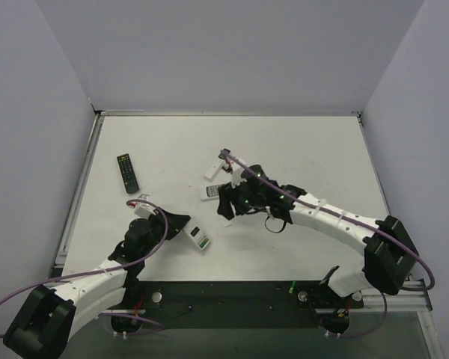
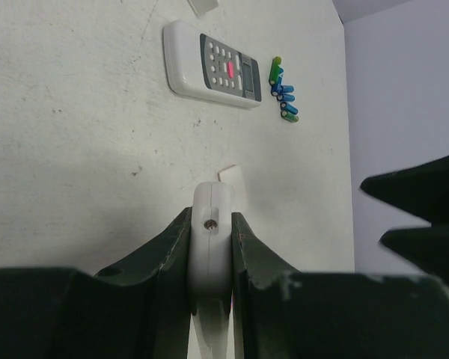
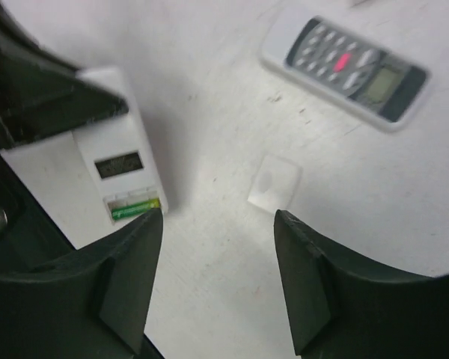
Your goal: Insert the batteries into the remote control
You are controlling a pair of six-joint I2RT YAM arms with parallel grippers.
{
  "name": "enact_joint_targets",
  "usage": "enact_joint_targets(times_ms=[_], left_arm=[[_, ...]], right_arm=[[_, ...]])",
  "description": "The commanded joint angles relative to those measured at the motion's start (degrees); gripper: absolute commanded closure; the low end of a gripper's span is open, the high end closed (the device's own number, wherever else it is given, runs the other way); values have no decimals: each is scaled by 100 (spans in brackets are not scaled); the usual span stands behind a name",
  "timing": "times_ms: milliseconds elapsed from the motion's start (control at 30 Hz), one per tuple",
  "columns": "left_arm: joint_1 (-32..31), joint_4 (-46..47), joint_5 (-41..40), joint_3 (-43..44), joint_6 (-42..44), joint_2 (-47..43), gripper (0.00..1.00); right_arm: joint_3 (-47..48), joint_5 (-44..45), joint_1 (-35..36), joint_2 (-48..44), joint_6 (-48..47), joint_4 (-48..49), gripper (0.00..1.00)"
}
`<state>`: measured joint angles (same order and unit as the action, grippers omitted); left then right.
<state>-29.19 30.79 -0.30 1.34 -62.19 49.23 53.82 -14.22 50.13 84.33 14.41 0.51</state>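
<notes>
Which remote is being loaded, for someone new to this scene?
On the table, find the left gripper; it clamps the remote. Unlike the black remote and the grey-screened remote, its plain white back shows a green battery.

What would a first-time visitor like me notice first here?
The left arm's jaws are clamped on a small white remote control, its back up and one green battery seated in the open bay. The right arm's jaws stand open close beside it, holding nothing. Beyond, on the table, lie a white remote with a grey screen and a cluster of green and blue batteries.
</notes>
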Motion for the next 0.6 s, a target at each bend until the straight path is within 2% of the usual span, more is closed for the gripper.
enact_joint_targets(times_ms=[0,100,200,267,333,500,567], left_arm=[[-16,103,73,-363,198,-238,100],[-8,77,73,-363,321,-370,100],[-8,33,73,-372,436,-476,100],[-8,15,100,-363,480,-529,100],[-8,6,126,-363,533,-572,100],[-8,6,188,-372,594,-590,100],[-8,6,196,-372,612,-590,100]], right_arm=[[189,-123,-976,-366,175,-16,38],[541,-984,-1847,2,308,-393,37],[725,-1399,-2507,389,509,-456,37],[822,-1138,-2692,522,458,-560,37],[1085,-452,-2771,741,326,-884,37],[1754,418,-2877,1444,114,-1589,43],[1877,481,-2895,1585,88,-1686,44]])
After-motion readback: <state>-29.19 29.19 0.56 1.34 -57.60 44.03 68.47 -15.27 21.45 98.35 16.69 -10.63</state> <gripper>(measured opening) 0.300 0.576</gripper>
